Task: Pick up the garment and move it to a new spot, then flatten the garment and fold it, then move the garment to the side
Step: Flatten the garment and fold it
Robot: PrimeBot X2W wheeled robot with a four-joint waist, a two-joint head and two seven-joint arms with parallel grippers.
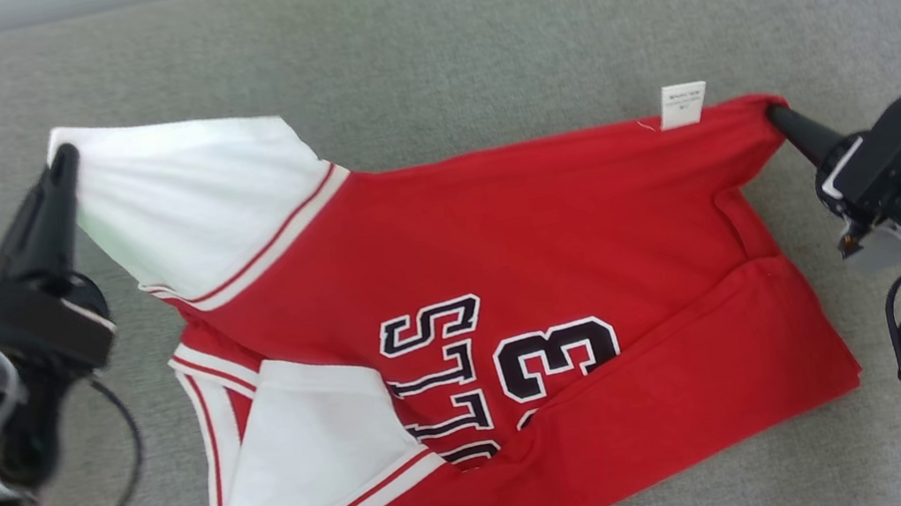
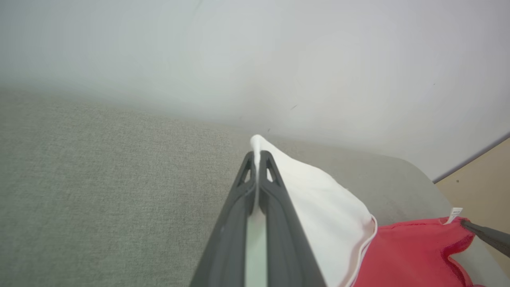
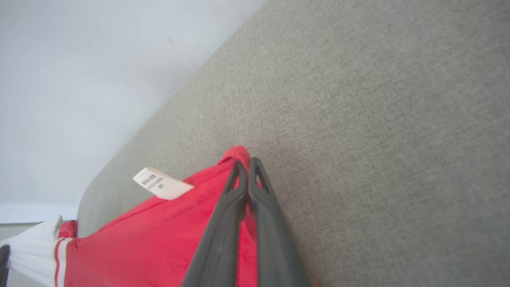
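Both grippers are clamped on cloth. My left gripper point(image 1: 63, 157) has its two fingers pressed together on the tip of the white sleeve point(image 1: 202, 201). My right gripper point(image 1: 776, 115) is pinched on the red corner at the opposite end of the red jersey point(image 1: 518, 225), just beside the care label point(image 1: 683, 104).

The jersey lies across the grey upholstered surface point(image 1: 470, 27), with its far edge drawn almost straight between my two holds. The near half is slack. A long diagonal fold point(image 1: 676, 326) runs under the black numerals point(image 1: 555, 358) and hides part of the lettering, and the second sleeve point(image 1: 309, 444) sits rumpled at the near left.

I judge this to be the flattening step, with the folding yet to come. To do it well, I want even tension on both ends, so I should move the arms apart only until the far edge is straight. Pulling harder on one side would skew the body. From there I would carry both corners away from me together, low over the surface, so the slack half trails behind and the diagonal fold pulls out. The sleeve tip is a thin hold, and it could slip if I jerk it. I should let go only once the cloth rests flat.
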